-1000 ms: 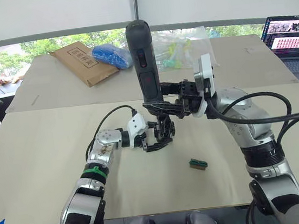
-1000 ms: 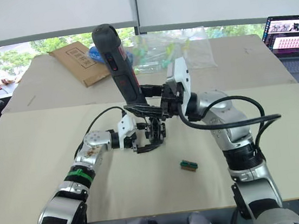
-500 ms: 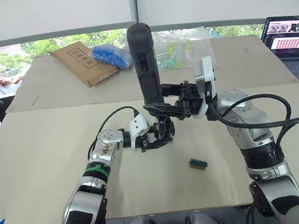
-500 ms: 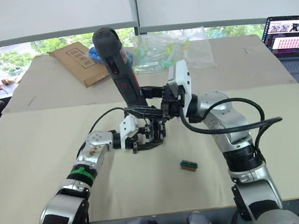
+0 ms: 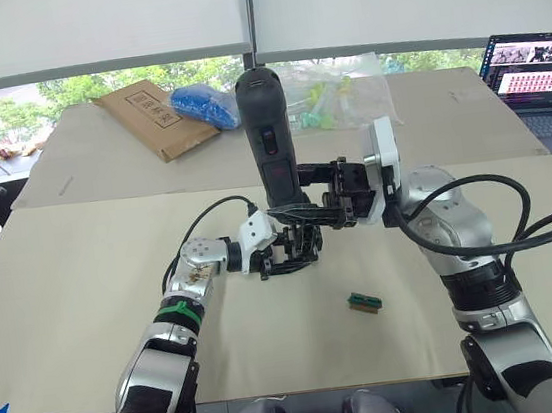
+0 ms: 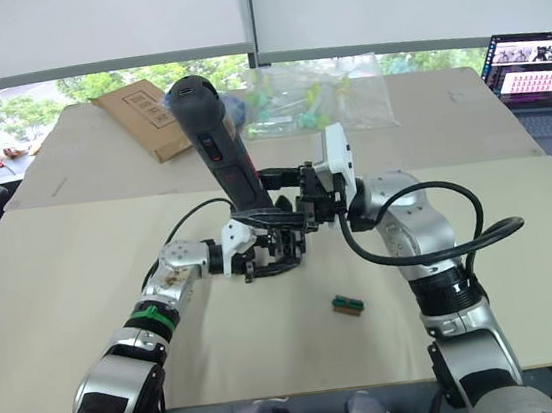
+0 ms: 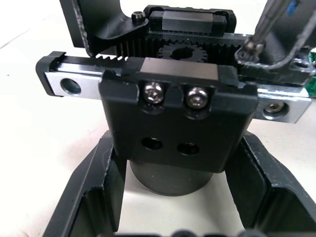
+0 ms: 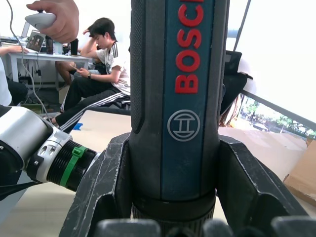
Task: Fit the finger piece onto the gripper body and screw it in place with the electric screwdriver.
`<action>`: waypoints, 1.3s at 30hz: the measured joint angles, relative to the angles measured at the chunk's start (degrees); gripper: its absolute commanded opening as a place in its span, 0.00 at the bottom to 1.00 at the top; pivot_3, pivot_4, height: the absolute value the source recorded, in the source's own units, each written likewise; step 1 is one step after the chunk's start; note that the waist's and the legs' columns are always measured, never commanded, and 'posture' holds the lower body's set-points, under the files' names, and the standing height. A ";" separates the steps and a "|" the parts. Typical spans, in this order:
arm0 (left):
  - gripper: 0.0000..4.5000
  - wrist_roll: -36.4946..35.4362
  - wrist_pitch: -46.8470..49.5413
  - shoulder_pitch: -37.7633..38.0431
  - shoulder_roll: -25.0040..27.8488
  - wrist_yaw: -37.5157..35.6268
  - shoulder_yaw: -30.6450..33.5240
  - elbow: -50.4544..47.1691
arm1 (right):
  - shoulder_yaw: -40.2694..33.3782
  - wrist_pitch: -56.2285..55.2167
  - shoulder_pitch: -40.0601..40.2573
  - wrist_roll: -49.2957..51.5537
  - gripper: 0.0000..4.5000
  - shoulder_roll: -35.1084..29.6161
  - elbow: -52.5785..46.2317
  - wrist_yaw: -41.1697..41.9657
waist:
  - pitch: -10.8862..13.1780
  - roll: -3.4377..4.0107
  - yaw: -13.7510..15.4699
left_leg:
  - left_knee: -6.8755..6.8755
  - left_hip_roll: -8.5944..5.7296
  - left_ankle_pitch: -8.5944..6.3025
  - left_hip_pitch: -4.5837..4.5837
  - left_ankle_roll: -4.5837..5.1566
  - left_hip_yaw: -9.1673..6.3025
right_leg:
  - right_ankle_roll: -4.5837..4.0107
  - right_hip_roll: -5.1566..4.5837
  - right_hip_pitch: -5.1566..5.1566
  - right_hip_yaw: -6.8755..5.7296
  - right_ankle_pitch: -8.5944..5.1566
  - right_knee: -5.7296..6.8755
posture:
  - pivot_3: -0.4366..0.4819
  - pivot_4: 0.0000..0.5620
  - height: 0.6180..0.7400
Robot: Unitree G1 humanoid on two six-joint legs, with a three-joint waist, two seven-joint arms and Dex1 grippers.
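Note:
My left gripper (image 5: pixel 284 258) is shut on the gripper body (image 5: pixel 304 242), a small black assembly held just above the near table's middle. In the left wrist view its fingers (image 7: pixel 94 197) clamp the body's round base (image 7: pixel 173 123), with toothed racks and two screws facing me. My right gripper (image 5: pixel 306 206) is shut on the electric screwdriver (image 5: pixel 271 137), which stands upright over the body, leaning slightly. Its thin bit (image 7: pixel 264 27) meets a screw at the body's upper corner. I cannot tell the finger piece apart from the body's black parts.
A small green-and-brown block (image 5: pixel 365 301) lies on the near table right of the body. On the far table sit a cardboard box (image 5: pixel 149 116), a blue bag (image 5: pixel 205 104) and clear plastic bags (image 5: pixel 327 89). A laptop (image 5: pixel 531 64) stands far right. People (image 8: pixel 98 64) sit behind.
The screwdriver has come down a little and tipped slightly to the left, its bit staying over the body. The left gripper has closed on the gripper body, barely moving.

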 measured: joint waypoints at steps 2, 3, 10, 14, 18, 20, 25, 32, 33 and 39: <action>0.52 0.03 0.00 -0.01 0.00 0.07 0.00 0.12 | 0.06 1.26 -0.88 0.00 0.43 0.00 0.77 -0.66 | -0.04 -0.04 0.00 | 0.00 0.00 0.00 0.02 0.00 0.00 | 0.00 -0.01 0.00 0.00 0.00 0.04 | 0.48 0.27 1.00; 0.52 0.03 0.00 -0.01 -0.01 0.10 0.00 0.24 | 0.13 1.41 -1.21 0.00 0.43 0.00 1.33 -0.77 | -0.08 -0.09 0.00 | 0.00 0.01 0.00 0.04 0.00 0.00 | -0.01 -0.01 0.00 0.00 0.00 0.07 | 0.48 0.27 1.00; 0.52 0.04 0.00 -0.08 -0.02 0.25 0.00 0.58 | 0.35 1.46 -1.38 0.00 0.43 0.00 2.48 -1.06 | -0.11 -0.13 -0.01 | 0.00 0.01 -0.01 0.16 0.00 0.01 | -0.02 -0.08 0.01 0.02 0.00 0.28 | 0.48 0.27 1.00; 0.52 0.04 0.00 -0.08 -0.02 0.30 0.00 0.60 | 0.34 1.46 -1.31 0.00 0.43 0.00 2.52 -1.83 | -0.11 -0.13 -0.01 | 0.00 0.01 -0.01 0.18 0.00 0.01 | -0.02 -0.09 0.01 0.03 0.01 0.30 | 0.48 0.27 1.00; 0.52 0.04 0.01 -0.08 -0.02 0.35 0.00 0.61 | 0.29 1.46 -1.10 0.00 0.43 0.00 2.57 -2.07 | -0.11 -0.13 -0.01 | 0.00 0.01 -0.01 0.18 0.00 0.01 | -0.02 -0.10 0.00 0.04 0.01 0.30 | 0.48 0.27 1.00; 0.52 0.04 0.01 -0.08 -0.02 0.35 0.00 0.61 | 0.02 1.46 -0.90 0.03 0.43 0.00 2.59 -2.45 | -0.11 -0.13 0.00 | 0.00 0.01 -0.01 0.18 -0.01 0.01 | -0.03 -0.10 0.00 0.04 0.01 0.30 | 0.48 0.27 1.00; 0.52 0.04 0.00 -0.27 -0.02 0.29 0.01 0.85 | -1.58 3.33 -0.47 0.81 0.43 -0.36 1.02 -5.02 | -0.12 -0.14 0.00 | 0.00 0.02 -0.01 0.16 -0.01 0.01 | -0.03 -0.12 -0.02 0.05 0.01 0.30 | 0.48 0.27 1.00; 0.52 0.03 -1.28 -1.36 0.05 -0.40 0.20 2.13 | -5.82 12.67 -0.89 5.94 0.43 -0.85 -5.69 -13.49 | -0.08 -0.13 0.03 | 0.01 -0.01 0.00 -0.39 -0.02 0.02 | -0.04 -0.15 -0.58 0.05 0.02 0.33 | 0.48 0.27 1.00; 0.52 0.03 -1.50 -1.58 0.05 -0.60 0.24 2.40 | -7.14 13.62 -1.57 7.55 0.43 -0.48 -7.15 -14.98 | -0.08 -0.13 0.02 | 0.01 -0.03 0.01 -0.52 -0.02 0.03 | -0.04 -0.15 -0.72 0.03 0.02 0.36 | 0.48 0.27 1.00; 0.52 0.15 -2.18 -2.66 -0.09 -0.82 0.26 4.23 | -10.89 19.65 -3.32 18.26 0.43 -0.73 -17.53 -18.15 | -0.08 -0.14 0.08 | 0.07 -0.05 0.02 -0.67 -0.02 0.10 | -0.04 -0.12 -0.84 -0.08 0.02 0.38 | 0.48 0.27 1.00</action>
